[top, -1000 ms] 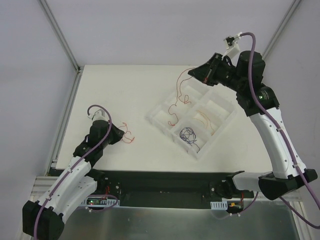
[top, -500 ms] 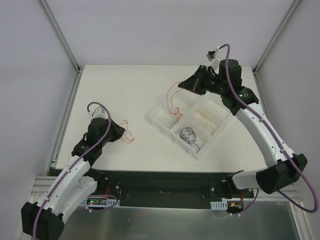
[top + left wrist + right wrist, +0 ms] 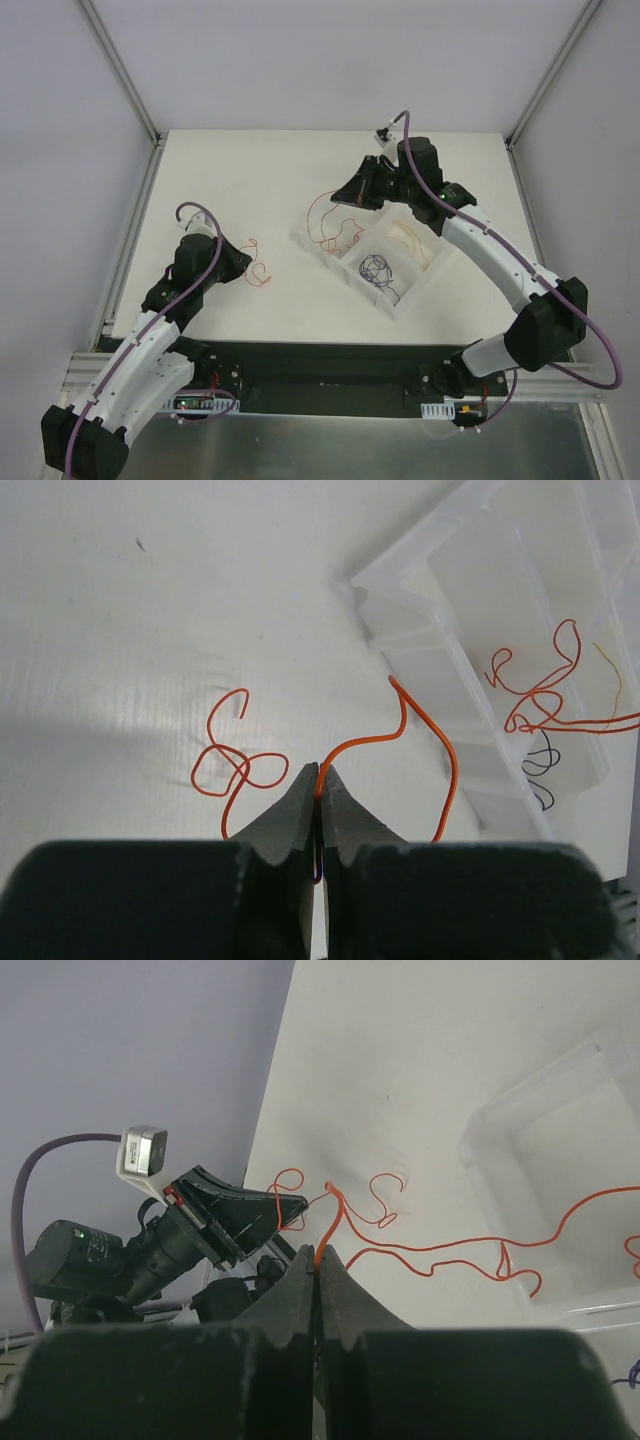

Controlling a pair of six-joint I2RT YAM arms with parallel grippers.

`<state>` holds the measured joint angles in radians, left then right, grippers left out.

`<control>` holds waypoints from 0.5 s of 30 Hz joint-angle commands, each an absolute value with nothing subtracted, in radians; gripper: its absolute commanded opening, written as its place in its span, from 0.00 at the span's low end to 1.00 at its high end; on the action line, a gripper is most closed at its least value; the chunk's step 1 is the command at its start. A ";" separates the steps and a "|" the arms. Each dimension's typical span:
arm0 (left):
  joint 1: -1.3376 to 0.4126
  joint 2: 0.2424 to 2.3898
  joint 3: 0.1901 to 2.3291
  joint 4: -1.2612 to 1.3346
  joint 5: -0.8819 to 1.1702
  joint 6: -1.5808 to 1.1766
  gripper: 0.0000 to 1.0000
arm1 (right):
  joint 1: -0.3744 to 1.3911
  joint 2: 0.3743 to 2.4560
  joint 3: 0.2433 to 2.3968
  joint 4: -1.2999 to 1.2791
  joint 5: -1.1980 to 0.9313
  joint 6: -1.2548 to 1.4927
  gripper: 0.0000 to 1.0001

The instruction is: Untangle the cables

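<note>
My left gripper (image 3: 243, 265) is shut on a short curly red cable (image 3: 258, 270) held above the white table; the left wrist view shows the pinch (image 3: 320, 776) and its loops (image 3: 236, 765). My right gripper (image 3: 337, 200) is shut on a longer red cable (image 3: 322, 215), held above the table at the tray's left corner. That cable trails into the white divided tray (image 3: 440, 262). The right wrist view shows the pinch (image 3: 318, 1253) and the strand (image 3: 450, 1250). A dark blue cable (image 3: 376, 268) and a tan cable (image 3: 408, 240) lie in separate tray compartments.
The tray sits tilted at centre right of the white table (image 3: 240, 180). Metal frame posts (image 3: 120, 70) rise at the back corners. The left gripper shows in the right wrist view (image 3: 240, 1215), near the right gripper's cable.
My right arm has swung left and lower with the long red cable, from the tray's far corner to its left corner; the cable now hangs slacker. The left gripper has barely moved.
</note>
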<state>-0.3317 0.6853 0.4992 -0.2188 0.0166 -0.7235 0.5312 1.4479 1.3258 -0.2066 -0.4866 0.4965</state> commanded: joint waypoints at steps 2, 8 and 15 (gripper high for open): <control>-0.324 0.678 0.543 -0.218 0.031 -0.693 0.00 | 0.561 1.447 1.335 -0.140 -0.491 0.495 0.00; -0.324 0.670 0.554 -0.229 0.041 -0.689 0.00 | 0.532 1.505 1.319 -0.147 -0.443 0.459 0.00; -0.324 0.641 0.563 -0.258 0.025 -0.667 0.00 | 0.523 1.597 1.341 -0.252 -0.344 0.342 0.00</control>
